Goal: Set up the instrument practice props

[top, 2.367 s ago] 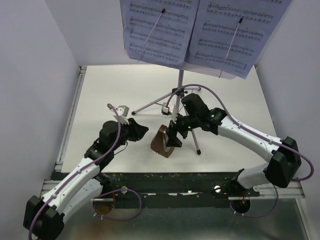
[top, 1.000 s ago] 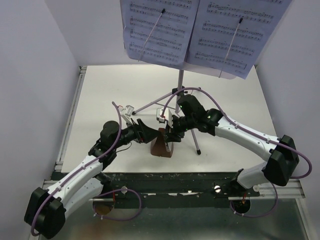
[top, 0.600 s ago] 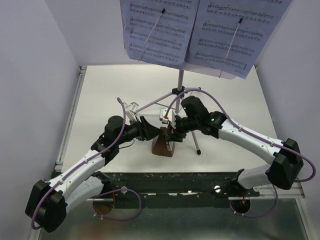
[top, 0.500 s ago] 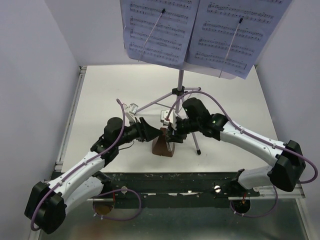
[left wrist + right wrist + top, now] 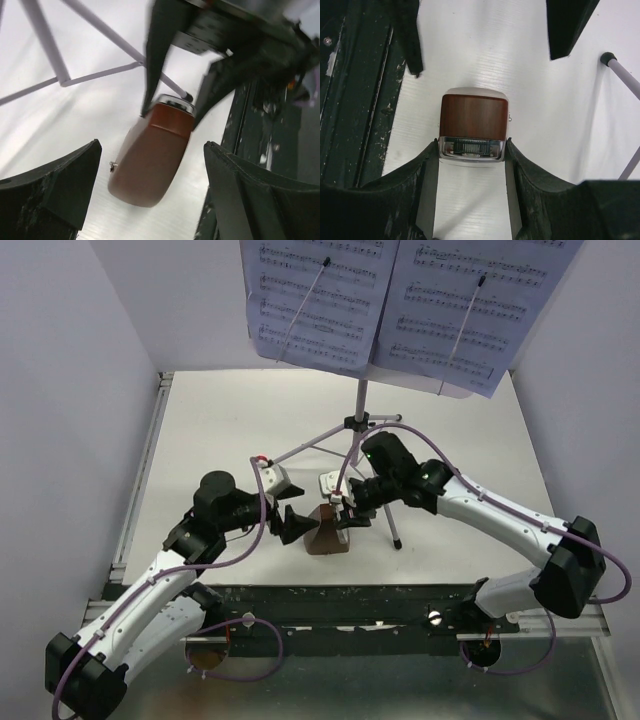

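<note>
The brown metronome stands upright on the white table just in front of the tripod. My right gripper is shut on its silver top; in the right wrist view both fingers press the metronome's cap, with the gripper straddling it. My left gripper is open, just left of the metronome. In the left wrist view the metronome lies between its spread fingers without touching. The lilac music stand holds lavender sheet-music pages at the back.
The tripod legs spread over the table behind the metronome, and one leg's foot rests just right of my right gripper. The dark front rail runs along the table's near edge. Lilac walls close in both sides.
The right gripper has stood the tilted metronome upright and still holds its top. The left gripper came in beside it, then drew back slightly to the left and turned.
</note>
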Controlling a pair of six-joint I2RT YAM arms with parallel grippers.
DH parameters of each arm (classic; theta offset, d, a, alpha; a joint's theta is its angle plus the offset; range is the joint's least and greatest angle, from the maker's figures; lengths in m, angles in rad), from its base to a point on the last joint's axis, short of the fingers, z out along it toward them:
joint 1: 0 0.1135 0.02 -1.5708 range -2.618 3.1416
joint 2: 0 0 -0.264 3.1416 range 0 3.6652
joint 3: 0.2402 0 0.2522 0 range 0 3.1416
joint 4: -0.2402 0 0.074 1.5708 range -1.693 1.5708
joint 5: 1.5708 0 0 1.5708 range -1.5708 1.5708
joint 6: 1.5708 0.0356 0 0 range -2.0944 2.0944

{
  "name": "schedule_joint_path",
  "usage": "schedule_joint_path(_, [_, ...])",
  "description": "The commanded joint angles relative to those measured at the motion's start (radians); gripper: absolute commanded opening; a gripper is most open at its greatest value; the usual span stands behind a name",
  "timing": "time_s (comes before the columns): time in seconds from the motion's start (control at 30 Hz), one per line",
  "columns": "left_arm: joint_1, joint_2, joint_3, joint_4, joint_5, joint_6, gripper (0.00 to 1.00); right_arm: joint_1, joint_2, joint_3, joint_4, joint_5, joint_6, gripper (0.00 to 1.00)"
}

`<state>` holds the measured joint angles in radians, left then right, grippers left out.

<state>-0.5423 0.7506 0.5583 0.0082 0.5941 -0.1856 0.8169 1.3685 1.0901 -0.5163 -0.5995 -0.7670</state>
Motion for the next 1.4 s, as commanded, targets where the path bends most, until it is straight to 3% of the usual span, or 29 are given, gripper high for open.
schedule_joint_path(0.0, [-0.001, 0.033, -0.011, -0.123, 0.274, 0.538, 0.93, -0.018, 0.099, 0.091, -0.252, -0.091, -0.176, 0.1])
schedule_joint_path(0.13, [-0.008, 0.121, 0.032, -0.192, 0.271, 0.646, 0.93, -0.025, 0.127, 0.128, -0.281, -0.109, -0.204, 0.1])
schedule_joint_path(0.53, [-0.159, 0.254, -0.012, 0.075, 0.055, 0.575, 0.93, -0.028, 0.155, 0.134, -0.28, -0.141, -0.173, 0.09])
schedule_joint_path(0.6, [-0.166, 0.266, -0.015, 0.075, 0.029, 0.563, 0.83, -0.032, 0.153, 0.128, -0.274, -0.141, -0.164, 0.09])
schedule_joint_path(0.67, [-0.165, 0.274, -0.017, 0.049, 0.007, 0.561, 0.61, -0.036, 0.147, 0.119, -0.266, -0.144, -0.155, 0.08])
schedule_joint_path(0.7, [-0.166, 0.273, -0.023, 0.044, -0.006, 0.555, 0.37, -0.041, 0.141, 0.111, -0.261, -0.146, -0.149, 0.08])
schedule_joint_path(0.73, [-0.165, 0.268, -0.032, 0.042, -0.023, 0.552, 0.26, -0.048, 0.132, 0.099, -0.257, -0.151, -0.147, 0.08])
schedule_joint_path(0.83, [-0.165, 0.234, -0.069, 0.05, -0.04, 0.557, 0.1, -0.067, 0.092, 0.053, -0.245, -0.158, -0.155, 0.07])
schedule_joint_path(0.9, [-0.166, 0.22, -0.066, 0.024, -0.053, 0.577, 0.06, -0.084, 0.06, 0.021, -0.234, -0.155, -0.16, 0.06])
schedule_joint_path(1.37, [-0.16, 0.231, -0.051, -0.05, -0.043, 0.607, 0.04, -0.176, -0.046, -0.065, -0.211, -0.177, -0.169, 0.04])
